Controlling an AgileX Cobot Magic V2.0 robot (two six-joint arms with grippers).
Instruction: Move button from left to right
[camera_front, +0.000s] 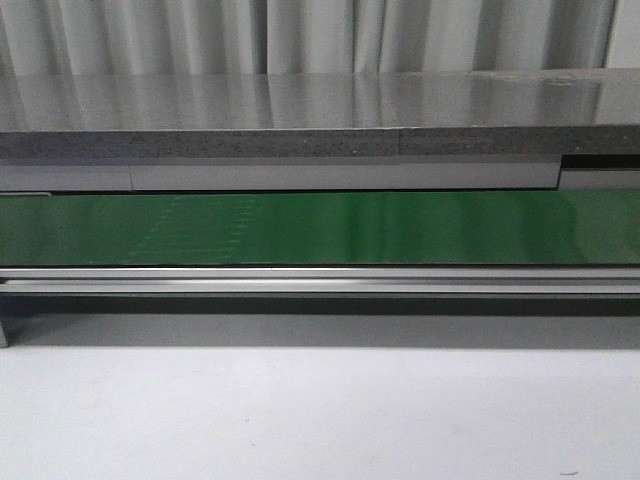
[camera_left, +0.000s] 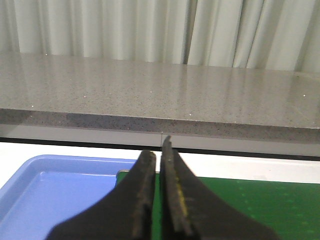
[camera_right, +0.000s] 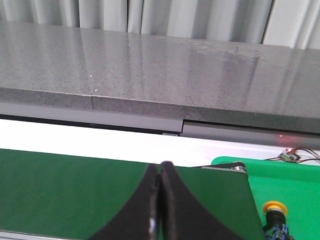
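Both the left gripper (camera_left: 159, 150) and the right gripper (camera_right: 160, 172) are seen closed on nothing, held above the green conveyor belt (camera_front: 320, 228). The button (camera_right: 274, 212) (yellow cap up) is found standing on a green tray (camera_right: 295, 182) past the belt's right end. A blue tray (camera_left: 55, 192) lies left, apparently for sorting.

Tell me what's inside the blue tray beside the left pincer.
The visible part of the blue tray shows only bare blue floor. The shut left pincer and its black fingers cover the tray's near right portion, so anything there stays hidden.
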